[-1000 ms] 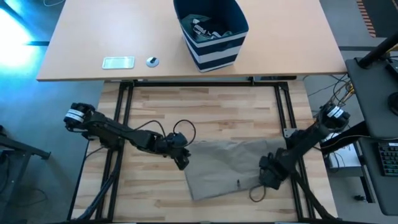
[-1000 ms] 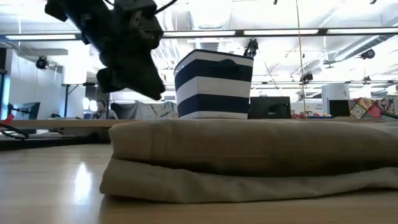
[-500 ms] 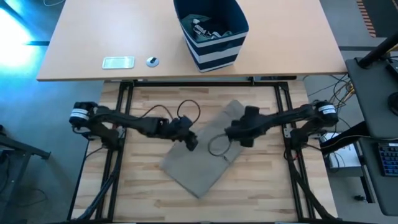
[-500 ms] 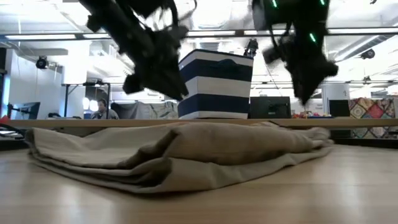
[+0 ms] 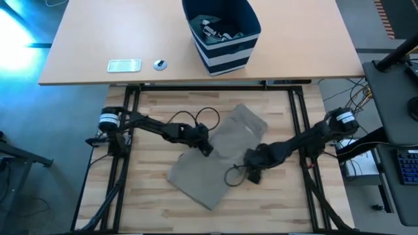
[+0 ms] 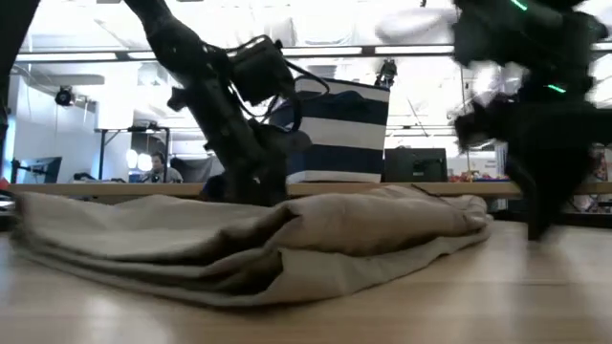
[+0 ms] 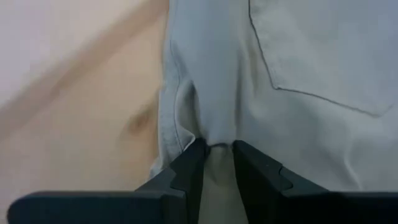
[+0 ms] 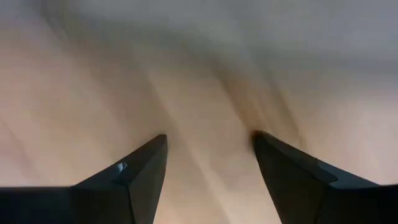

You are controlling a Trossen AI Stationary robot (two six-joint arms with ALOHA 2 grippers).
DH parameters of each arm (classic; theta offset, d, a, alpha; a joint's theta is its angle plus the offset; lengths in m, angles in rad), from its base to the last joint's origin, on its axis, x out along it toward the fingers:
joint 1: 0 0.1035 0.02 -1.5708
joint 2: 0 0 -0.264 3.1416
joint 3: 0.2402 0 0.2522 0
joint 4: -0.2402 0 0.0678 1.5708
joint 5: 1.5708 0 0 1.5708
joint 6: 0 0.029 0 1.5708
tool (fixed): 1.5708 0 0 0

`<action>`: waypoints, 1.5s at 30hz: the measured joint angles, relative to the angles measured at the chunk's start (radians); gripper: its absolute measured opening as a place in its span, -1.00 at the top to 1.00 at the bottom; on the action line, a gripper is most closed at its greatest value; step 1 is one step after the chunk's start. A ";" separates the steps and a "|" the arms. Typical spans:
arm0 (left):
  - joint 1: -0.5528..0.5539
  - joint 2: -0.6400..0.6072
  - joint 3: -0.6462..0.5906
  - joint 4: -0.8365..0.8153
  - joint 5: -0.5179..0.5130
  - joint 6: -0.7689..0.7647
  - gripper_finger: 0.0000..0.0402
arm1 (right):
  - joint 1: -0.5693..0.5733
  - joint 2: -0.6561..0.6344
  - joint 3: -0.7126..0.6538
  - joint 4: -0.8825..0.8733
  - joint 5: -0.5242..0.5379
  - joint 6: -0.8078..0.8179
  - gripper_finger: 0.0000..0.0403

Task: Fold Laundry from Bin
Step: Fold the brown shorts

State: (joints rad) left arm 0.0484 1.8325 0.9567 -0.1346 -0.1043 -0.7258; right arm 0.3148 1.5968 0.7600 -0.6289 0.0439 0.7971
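A beige garment [image 5: 215, 163] lies folded on the wooden table, slanting from the far middle to the near middle; the low view shows its stacked layers [image 6: 287, 234]. My left gripper [image 5: 208, 150] is at its left edge, shut on the cloth [image 7: 217, 149]. My right gripper [image 5: 252, 175] hangs open over bare wood just off the garment's right edge, nothing between its fingers [image 8: 208, 140]. The striped navy bin [image 5: 222, 29] stands on the far table with more laundry inside. My left gripper pinches a small raised fold of the beige garment [image 7: 215, 135] at its left edge between its two fingers. The fingers come slanting down from the table's left side. The cloth puckers at the pinch; the rest of the garment lies flat on the table.
A small white flat device [image 5: 124, 65] and a little round object [image 5: 160, 64] lie on the far table, left of the bin. Dark frame rails [image 5: 130, 124] run along the wooden table's left and right sides. Bare wood shows near and left of the garment.
The garment has turned about on the table: its right end has swung to the far side, so it now lies slanted. My right gripper went to the far middle with that end, then came back near and right, off the cloth. My left gripper moved right and down.
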 joint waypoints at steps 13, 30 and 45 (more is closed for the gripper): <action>-0.136 -0.411 -0.003 -0.260 -0.129 -0.177 0.62 | -0.089 -0.298 0.020 0.256 0.105 -0.153 -0.17; -0.135 -0.275 -0.032 -0.260 -0.167 -0.124 0.62 | -0.098 0.039 0.024 -0.039 0.119 -0.283 -0.17; -0.093 -0.087 0.023 -0.059 -0.095 0.046 0.62 | -0.114 -0.361 0.069 0.085 0.215 -0.246 -0.17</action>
State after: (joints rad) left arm -0.0449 1.7458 0.9793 -0.1932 -0.1993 -0.6799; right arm 0.2010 1.2360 0.8293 -0.5441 0.2585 0.5513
